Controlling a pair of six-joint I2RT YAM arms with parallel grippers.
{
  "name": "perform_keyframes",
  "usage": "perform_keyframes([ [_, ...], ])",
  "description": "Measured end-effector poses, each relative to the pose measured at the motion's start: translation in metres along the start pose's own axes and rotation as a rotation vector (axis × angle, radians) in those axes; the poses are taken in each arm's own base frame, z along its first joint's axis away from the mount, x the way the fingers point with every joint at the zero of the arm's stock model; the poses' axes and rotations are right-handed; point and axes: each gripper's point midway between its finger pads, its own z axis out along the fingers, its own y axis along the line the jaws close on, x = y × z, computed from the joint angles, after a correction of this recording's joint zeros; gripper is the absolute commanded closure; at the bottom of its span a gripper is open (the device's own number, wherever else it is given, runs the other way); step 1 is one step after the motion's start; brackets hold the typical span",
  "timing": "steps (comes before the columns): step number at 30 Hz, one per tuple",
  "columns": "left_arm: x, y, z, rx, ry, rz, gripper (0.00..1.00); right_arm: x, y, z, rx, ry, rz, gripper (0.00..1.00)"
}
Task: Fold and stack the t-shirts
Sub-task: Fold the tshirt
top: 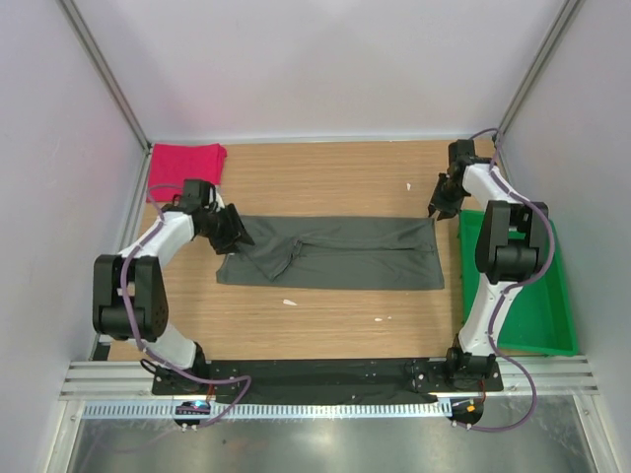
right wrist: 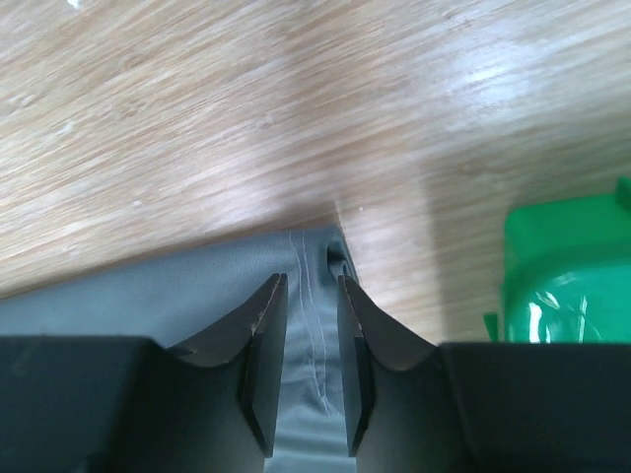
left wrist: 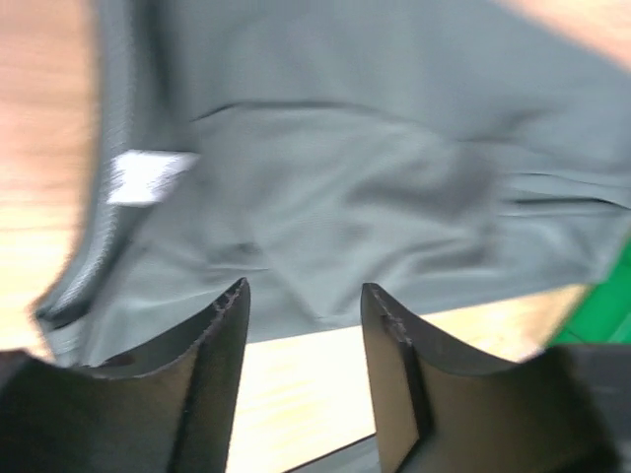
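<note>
On woodgrain, smooth, perhaps creased grey-olive shirt (top: 335, 254)

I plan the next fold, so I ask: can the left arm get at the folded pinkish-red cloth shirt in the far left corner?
Probably yes. The pinkish-red shirt lies uncovered just beyond the left gripper, which is open over the dark grey shirt, holding nothing.
</note>
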Motion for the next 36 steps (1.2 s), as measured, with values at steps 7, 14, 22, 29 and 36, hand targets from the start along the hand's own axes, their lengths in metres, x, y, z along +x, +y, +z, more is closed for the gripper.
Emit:
perform_keyframes([
  [7,-0.01,-0.085,-0.008,0.232,-0.044,0.197,0.48,0.004,0.022,-0.036,-0.054,-0.039,-0.031,0.74],
  [14,0.013,-0.12,0.039,0.303,0.047,0.259,0.61,0.042,0.039,-0.031,-0.153,0.039,-0.007,0.9],
  [22,0.035,-0.129,0.069,0.293,0.108,0.283,0.66,0.06,0.039,-0.022,-0.177,0.087,0.02,0.9],
  [29,0.071,-0.115,0.096,0.266,0.183,0.283,0.68,0.074,0.034,-0.012,-0.177,0.114,0.022,0.91],
  [36,0.073,-0.117,0.095,0.277,0.195,0.288,0.61,0.08,0.032,-0.01,-0.172,0.126,0.018,0.9],
])
